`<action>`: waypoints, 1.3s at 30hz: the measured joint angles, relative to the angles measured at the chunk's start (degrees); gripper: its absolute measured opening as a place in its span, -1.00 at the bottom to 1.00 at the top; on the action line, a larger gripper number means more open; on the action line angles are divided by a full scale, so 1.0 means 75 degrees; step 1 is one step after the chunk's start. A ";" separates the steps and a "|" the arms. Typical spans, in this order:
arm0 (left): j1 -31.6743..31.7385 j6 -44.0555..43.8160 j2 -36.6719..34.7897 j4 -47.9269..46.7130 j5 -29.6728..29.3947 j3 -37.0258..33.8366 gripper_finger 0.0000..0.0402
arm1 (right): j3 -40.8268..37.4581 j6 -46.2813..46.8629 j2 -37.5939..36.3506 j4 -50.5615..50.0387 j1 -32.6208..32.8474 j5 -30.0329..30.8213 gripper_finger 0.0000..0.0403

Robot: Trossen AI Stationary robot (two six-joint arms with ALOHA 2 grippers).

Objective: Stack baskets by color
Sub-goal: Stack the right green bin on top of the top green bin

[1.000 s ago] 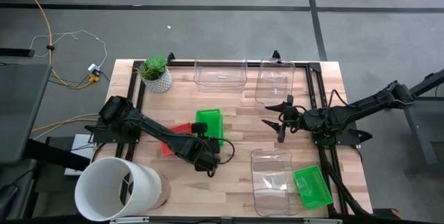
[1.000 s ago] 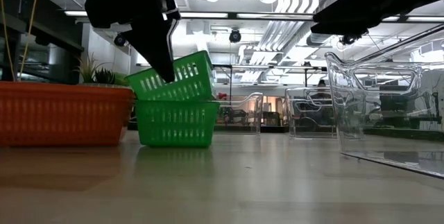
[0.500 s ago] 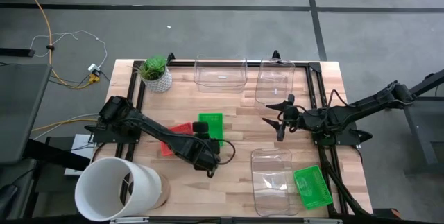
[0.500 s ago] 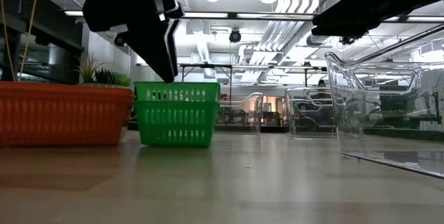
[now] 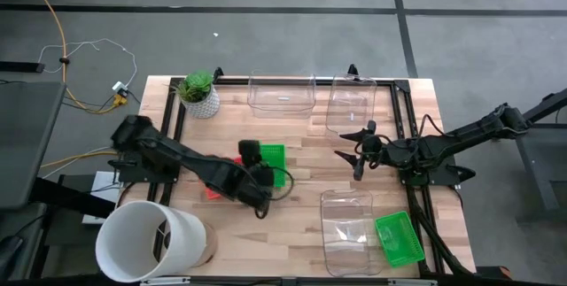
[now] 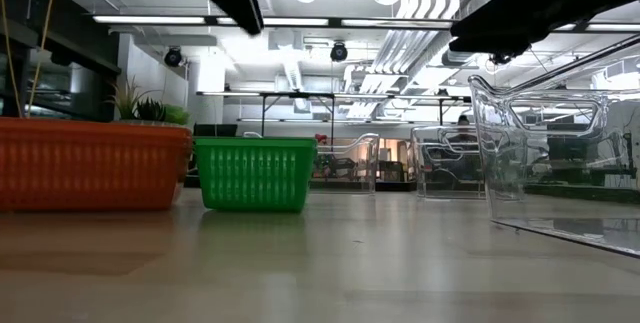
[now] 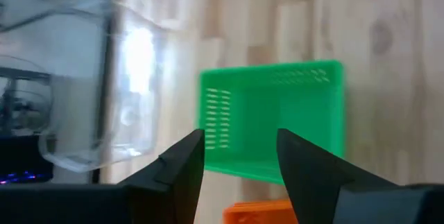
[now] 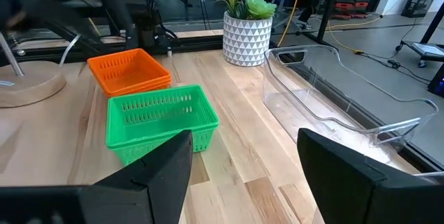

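Nested green baskets (image 5: 275,156) stand level on the wooden table near its middle, bottom down, also seen in the low view (image 6: 253,173). A red basket (image 6: 90,163) rests beside them toward the left edge, mostly under my left arm from above. My left gripper (image 5: 257,162) hovers open above the green baskets (image 7: 277,116), its fingers clear of them. My right gripper (image 5: 354,153) waits open in the air right of centre. Another green basket (image 5: 399,238) lies at the near right corner.
Clear tubs stand at the far edge (image 5: 282,94), the far right (image 5: 351,104) and the near right (image 5: 345,230). A potted plant (image 5: 199,94) sits at the far left. A lamp with a big white shade (image 5: 151,240) stands at the near left corner.
My left gripper has opened and let go of the upper green basket. The basket was tilted on the lower one and has dropped level into it. The gripper has then risen well above the baskets.
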 joint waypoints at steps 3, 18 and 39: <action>-0.0017 -0.0033 -0.0781 0.0788 -0.0259 -0.0649 -0.17 | 0.0000 0.0002 0.0000 -0.0010 0.0000 0.0000 0.23; 0.0684 0.2285 -0.5549 0.8800 0.1209 -0.6320 -0.18 | 0.0000 0.0178 0.0000 0.0020 0.0000 -0.0023 0.23; 0.2420 0.2760 -0.7076 1.2007 0.2667 -0.8672 -0.19 | 0.0003 0.0189 0.0000 0.0242 0.0000 -0.0169 0.23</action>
